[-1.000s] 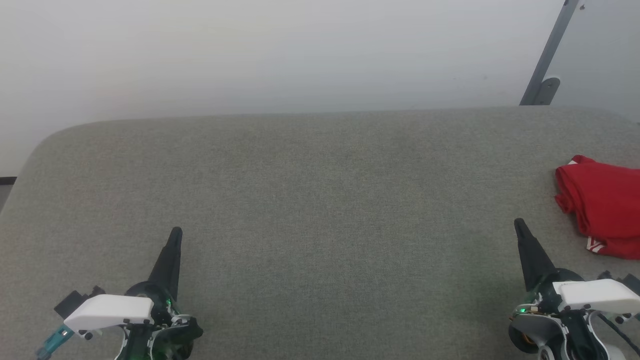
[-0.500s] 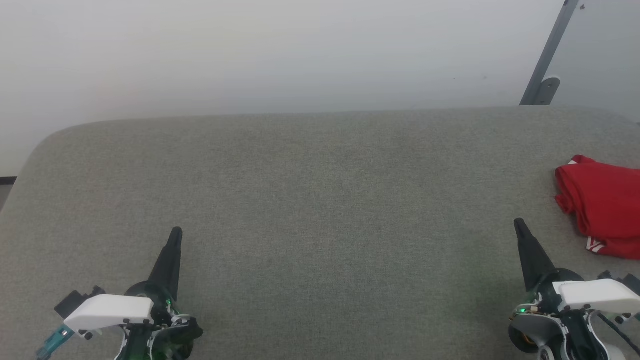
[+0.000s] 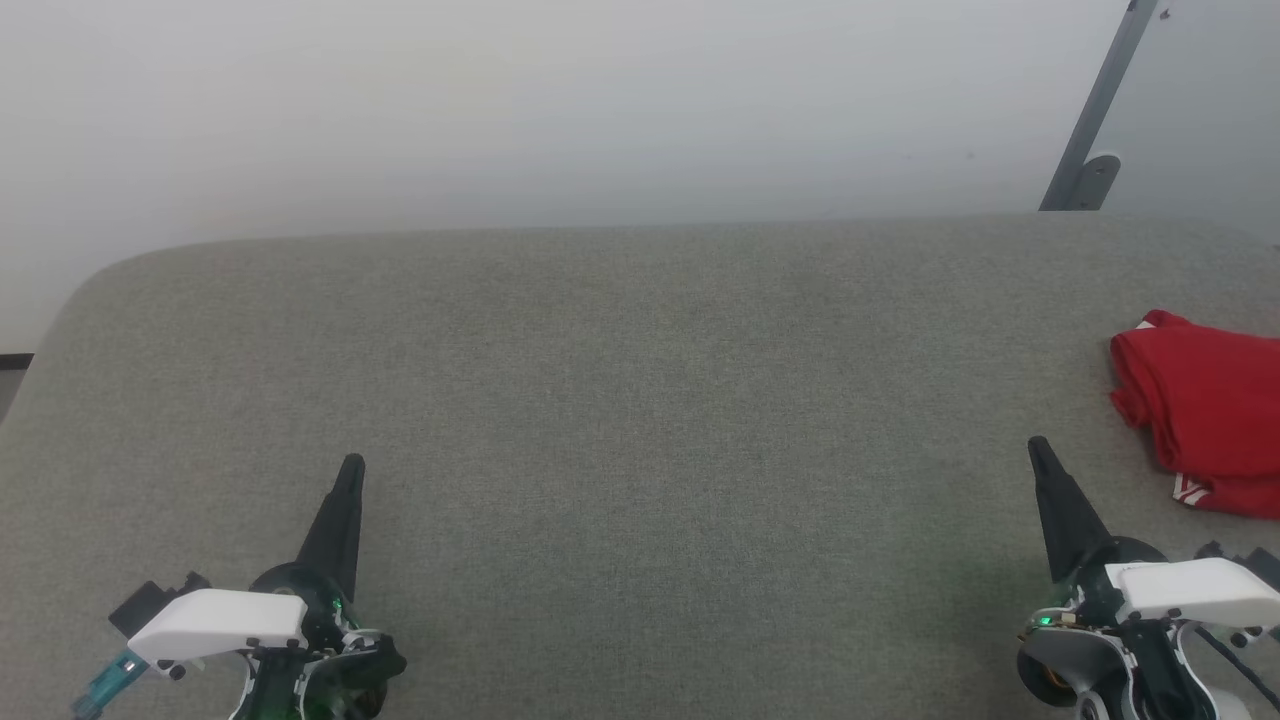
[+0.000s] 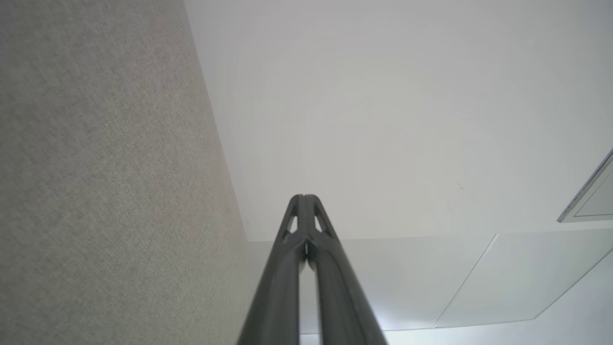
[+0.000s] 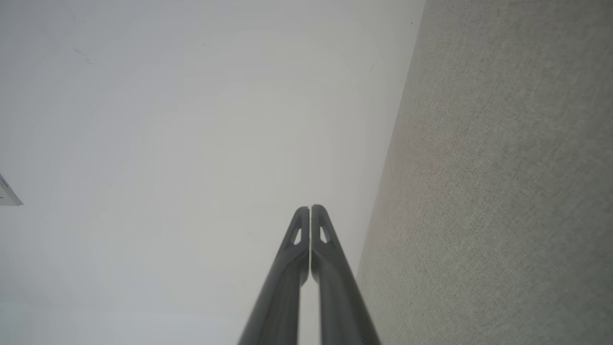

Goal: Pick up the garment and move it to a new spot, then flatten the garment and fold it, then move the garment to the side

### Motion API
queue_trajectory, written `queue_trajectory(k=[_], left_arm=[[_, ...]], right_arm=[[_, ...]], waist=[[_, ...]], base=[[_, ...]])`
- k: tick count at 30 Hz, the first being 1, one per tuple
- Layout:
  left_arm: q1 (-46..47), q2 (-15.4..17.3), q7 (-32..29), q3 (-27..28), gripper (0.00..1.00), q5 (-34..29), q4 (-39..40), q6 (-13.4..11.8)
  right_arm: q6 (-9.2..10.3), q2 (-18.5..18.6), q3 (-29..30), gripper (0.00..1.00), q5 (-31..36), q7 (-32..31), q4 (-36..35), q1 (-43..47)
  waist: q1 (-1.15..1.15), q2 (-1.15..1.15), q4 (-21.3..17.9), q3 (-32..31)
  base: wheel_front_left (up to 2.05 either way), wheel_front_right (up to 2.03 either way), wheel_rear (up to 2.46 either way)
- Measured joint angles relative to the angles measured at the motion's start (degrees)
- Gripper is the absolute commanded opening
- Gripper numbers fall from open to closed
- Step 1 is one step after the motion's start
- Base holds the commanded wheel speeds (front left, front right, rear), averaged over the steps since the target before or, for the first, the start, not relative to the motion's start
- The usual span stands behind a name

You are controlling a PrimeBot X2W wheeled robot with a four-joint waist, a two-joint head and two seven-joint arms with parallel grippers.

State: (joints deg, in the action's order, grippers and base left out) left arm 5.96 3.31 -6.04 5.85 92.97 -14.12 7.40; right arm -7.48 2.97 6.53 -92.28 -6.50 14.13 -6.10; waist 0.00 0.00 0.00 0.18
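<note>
The garment point(image 3: 1205, 410) lies as a folded red bundle at the right edge of the head view, a strip of red-and-white trim showing at its near side. My right gripper point(image 3: 1037, 447) stands shut just left of and nearer than it, not touching it. Far to the left, my left gripper point(image 3: 352, 464) is shut too, holding nothing. In the left wrist view the left gripper point(image 4: 303, 196) has its tips pressed together, and the right wrist view shows the right gripper point(image 5: 310, 207) closed the same way.
The grey fabric-covered table point(image 3: 640, 400) spreads wide between both grippers, with a rounded far-left corner. A pale wall rises behind it, and a grey metal post point(image 3: 1095, 110) leans at the far right.
</note>
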Motion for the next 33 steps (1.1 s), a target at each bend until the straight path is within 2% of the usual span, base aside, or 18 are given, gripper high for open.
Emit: queue_trajectory(k=[33], left_arm=[[0.00,-0.15,-0.19,0.22,0.00,-0.22,0.00,0.00]], right_arm=[[0.00,0.00,-0.02,0.00,0.00,0.00,0.00,-0.01]], waist=[[0.00,0.00,0.00,0.00]], base=[[0.00,0.00,0.00]])
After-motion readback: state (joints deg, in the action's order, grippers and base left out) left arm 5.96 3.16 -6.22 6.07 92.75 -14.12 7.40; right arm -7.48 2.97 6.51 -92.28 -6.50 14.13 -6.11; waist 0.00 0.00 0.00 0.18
